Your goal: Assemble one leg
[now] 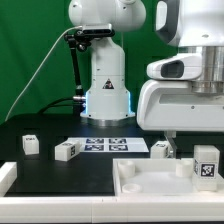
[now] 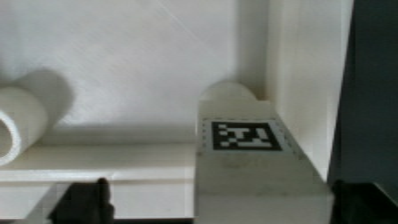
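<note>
In the wrist view a white leg (image 2: 249,150) with a square tag stands upright on the white tray board (image 2: 143,80), alongside its raised rim. My gripper (image 2: 222,205) is open. The leg runs between its dark fingers (image 2: 82,203), nearer one finger, with a gap to the other. In the exterior view the hand hangs low at the right over the tray board (image 1: 150,186). Its fingertips are mostly hidden there. A leg (image 1: 161,150) sits just below the hand. Another tagged leg (image 1: 206,165) stands at the far right.
Two more legs (image 1: 30,145) (image 1: 67,150) lie on the black table at the exterior view's left. The marker board (image 1: 110,145) lies in the middle before the robot base (image 1: 107,95). A rounded white part (image 2: 25,120) rests on the tray beside the gripper.
</note>
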You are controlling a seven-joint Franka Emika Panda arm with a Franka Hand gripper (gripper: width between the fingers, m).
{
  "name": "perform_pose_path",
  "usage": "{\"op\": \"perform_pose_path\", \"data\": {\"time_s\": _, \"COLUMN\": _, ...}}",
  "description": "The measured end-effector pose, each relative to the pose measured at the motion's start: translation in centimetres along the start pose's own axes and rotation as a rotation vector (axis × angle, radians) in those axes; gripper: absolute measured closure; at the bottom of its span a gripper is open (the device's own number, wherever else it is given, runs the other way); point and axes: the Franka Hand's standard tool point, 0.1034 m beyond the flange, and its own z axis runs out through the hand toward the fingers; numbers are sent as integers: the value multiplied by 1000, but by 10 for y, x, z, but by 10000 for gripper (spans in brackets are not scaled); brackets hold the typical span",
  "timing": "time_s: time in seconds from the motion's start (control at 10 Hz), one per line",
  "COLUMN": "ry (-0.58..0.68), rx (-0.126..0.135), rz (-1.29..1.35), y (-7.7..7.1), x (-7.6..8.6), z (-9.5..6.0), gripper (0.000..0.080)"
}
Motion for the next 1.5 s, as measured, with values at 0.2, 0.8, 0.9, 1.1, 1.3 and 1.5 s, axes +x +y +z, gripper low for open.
{"op": "perform_pose_path", "data": {"time_s": 0.2, "ry": 0, "rx": 0, "rz": 31, "y": 0, "x": 0, "z": 0, "gripper": 348}}
{"op": "perform_pose_path", "data": {"time_s": 0.8, "ry": 0, "rx": 33, "rz": 498, "y": -1, "x": -3, "z": 3, "gripper": 509}}
{"op": "perform_pose_path", "data": {"time_s": 0.9, "ry": 2, "rx": 47, "rz": 651, "y": -2, "x": -2, "z": 3, "gripper": 509}}
{"op": "perform_pose_path", "data": {"time_s": 1.1, "ry": -9, "rx": 66, "rz": 893, "y": -1, "x": -2, "z": 4, "gripper": 508}}
{"op": "perform_pose_path", "data": {"time_s": 1.3, "ry": -19, "rx": 78, "rz": 1130, "y": -3, "x": -1, "z": 4, "gripper": 508}}
{"op": "perform_pose_path", "data": {"time_s": 1.5, "ry": -31, "rx": 83, "rz": 1390, "y": -4, "x": 0, "z": 4, "gripper": 508}}
